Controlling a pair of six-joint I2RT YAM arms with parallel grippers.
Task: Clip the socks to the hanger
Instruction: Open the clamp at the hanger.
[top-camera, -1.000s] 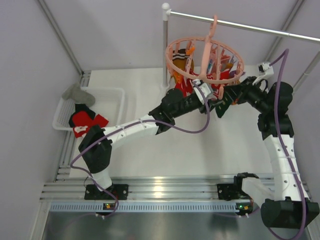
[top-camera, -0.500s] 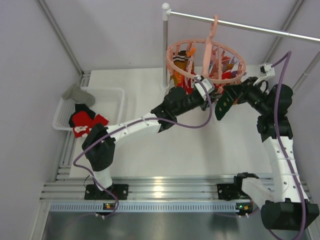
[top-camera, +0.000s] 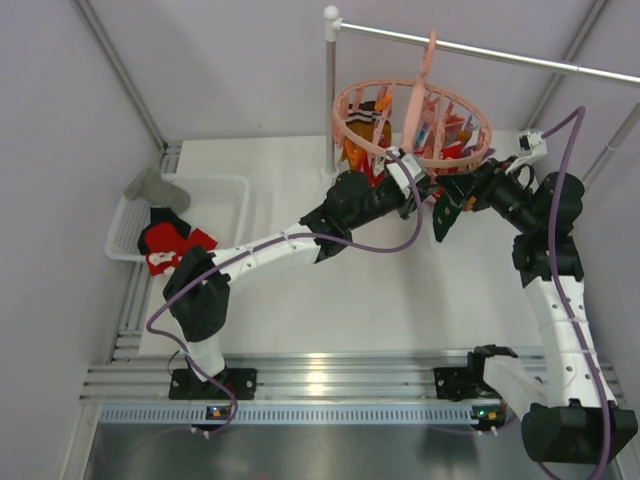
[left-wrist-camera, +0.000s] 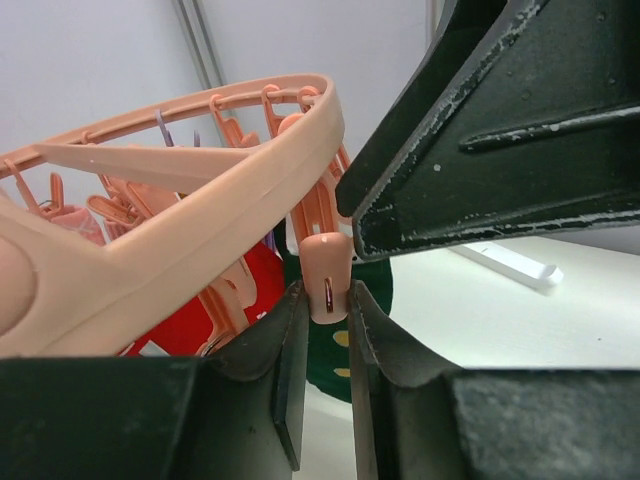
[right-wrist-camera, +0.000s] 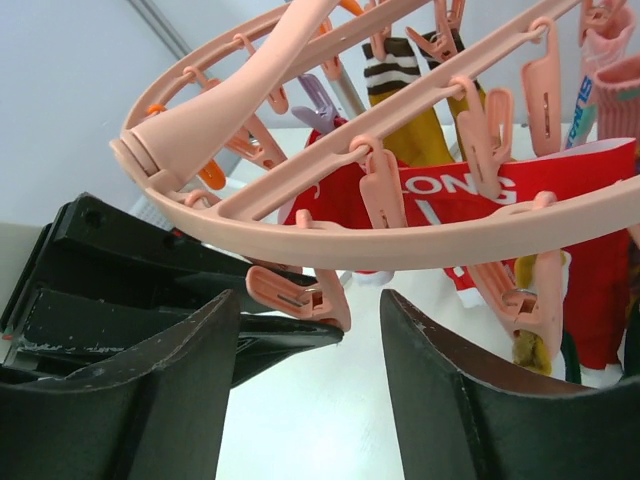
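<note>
The salmon-pink hanger (top-camera: 338, 118) hangs by its hook from the rail, with socks clipped under it: a red one with white letters (right-wrist-camera: 480, 185), a mustard one with black and white stripes (right-wrist-camera: 400, 95) and a dark green one with yellow dots (left-wrist-camera: 345, 345). My left gripper (top-camera: 428, 188) reaches up under the ring's near side. In the left wrist view it (left-wrist-camera: 326, 305) is shut on a dangling clip (left-wrist-camera: 328, 272) of the ring (left-wrist-camera: 200, 215). My right gripper (top-camera: 445, 212) is just right of it. Its jaws (right-wrist-camera: 310, 330) stand open on either side of that clip (right-wrist-camera: 300, 292), not touching it.
A white mesh basket (top-camera: 215, 181) at the far left of the table holds a red sock (top-camera: 165, 245) and a grey sock (top-camera: 150, 185). The grey rail (top-camera: 500, 52) and its pole (top-camera: 331, 100) stand behind the hanger. Both arms crowd under the ring's near edge.
The right gripper has opened and stayed in place under the ring. The left gripper has narrowed onto the clip. The hanger has swung a little.
</note>
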